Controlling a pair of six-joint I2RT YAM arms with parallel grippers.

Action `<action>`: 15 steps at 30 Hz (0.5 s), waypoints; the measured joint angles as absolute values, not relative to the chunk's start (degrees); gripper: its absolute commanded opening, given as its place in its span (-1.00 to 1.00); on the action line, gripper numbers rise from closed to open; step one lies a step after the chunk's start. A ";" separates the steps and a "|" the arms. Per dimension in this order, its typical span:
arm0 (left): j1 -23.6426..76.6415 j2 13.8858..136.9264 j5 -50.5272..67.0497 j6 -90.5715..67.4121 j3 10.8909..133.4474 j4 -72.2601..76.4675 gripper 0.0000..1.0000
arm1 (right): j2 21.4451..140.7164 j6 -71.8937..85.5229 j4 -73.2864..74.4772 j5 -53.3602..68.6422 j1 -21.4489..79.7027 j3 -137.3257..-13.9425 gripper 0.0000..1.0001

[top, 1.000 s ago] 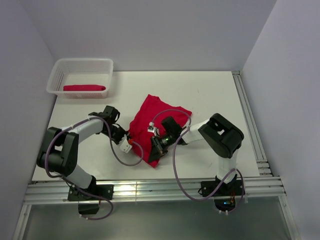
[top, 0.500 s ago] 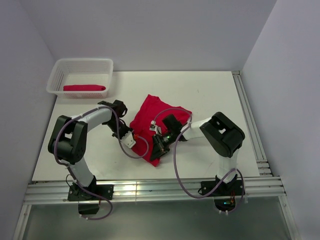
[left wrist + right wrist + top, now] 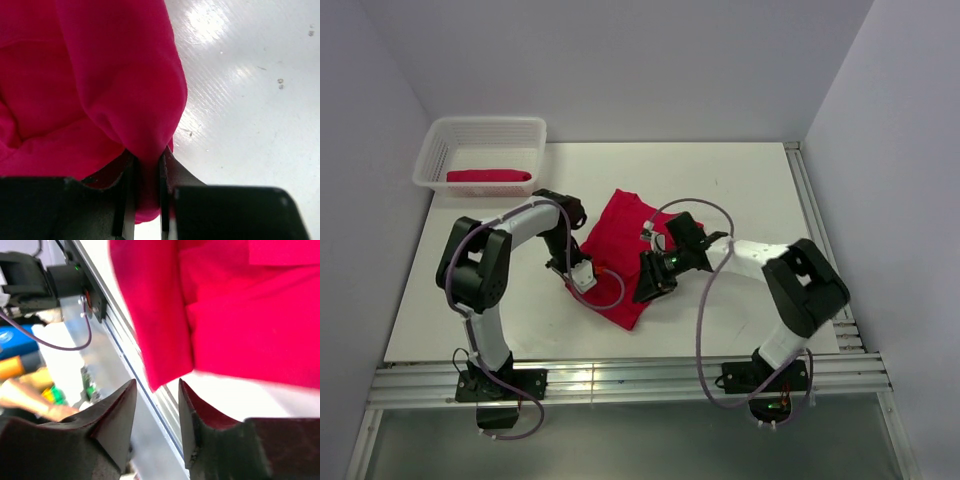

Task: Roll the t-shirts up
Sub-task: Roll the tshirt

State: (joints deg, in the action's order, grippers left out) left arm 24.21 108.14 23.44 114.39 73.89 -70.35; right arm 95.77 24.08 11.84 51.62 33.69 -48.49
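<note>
**Mia:** Where is the red t-shirt [image 3: 617,232] now?

**Tom:** It is in the middle of the table [image 3: 740,190]. It is folded over and a bit bunched. One corner points down to the bottom of the frame.

**Mia:** What just changed?

**Tom:** The right pincer [image 3: 156,384] let go. A moment ago it was pinching the lower edge of the shirt. Now its two fingers stand apart with nothing between them. The red edge hangs just above them in the wrist view. The right arm has also swung its elbow out to the right side of the frame.

**Mia:** And the left pincer [image 3: 582,279]?

**Tom:** It has not let go. Its fingers are squeezed close together on a fold of red cloth at the shirt's left edge. It has only shifted a little.

**Mia:** Is the shirt rolled?

**Tom:** I think not yet. It looks like a loose folded heap, not a neat roll. Only one side is held now, so I guess the right pincer needs a new hold before more rolling can go on.

**Mia:** What about the other one?

**Tom:** The rolled t-shirt [image 3: 488,176] lies in the white basket [image 3: 433,150] at the upper left of the frame. That one looks done.
</note>
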 measured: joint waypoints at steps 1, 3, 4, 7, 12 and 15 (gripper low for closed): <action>24.43 108.31 22.98 114.39 74.11 -70.74 -0.99 | 93.71 23.97 12.34 50.72 33.30 -48.18 -0.05; 24.93 109.08 22.26 114.37 74.98 -71.59 -0.99 | 88.58 23.57 13.80 48.05 32.73 -47.48 -0.02; 25.10 109.45 22.02 114.34 75.44 -72.01 -0.99 | 86.94 23.40 14.33 47.20 32.62 -47.24 0.01; 25.71 111.33 21.39 114.32 77.67 -74.04 -0.99 | 79.81 23.05 14.72 42.09 32.42 -43.90 0.07; 26.39 113.14 20.71 114.30 79.90 -76.16 -0.99 | 66.70 23.14 17.54 29.15 35.79 -37.87 0.14; 26.85 113.82 20.51 114.28 80.64 -76.77 -0.99 | 59.83 23.33 17.58 19.16 43.94 -36.99 0.23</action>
State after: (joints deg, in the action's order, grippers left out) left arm 26.85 113.82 20.51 114.28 80.64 -76.77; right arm 59.83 23.33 17.58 19.16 43.94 -36.99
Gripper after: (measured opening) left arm 0.212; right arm 0.581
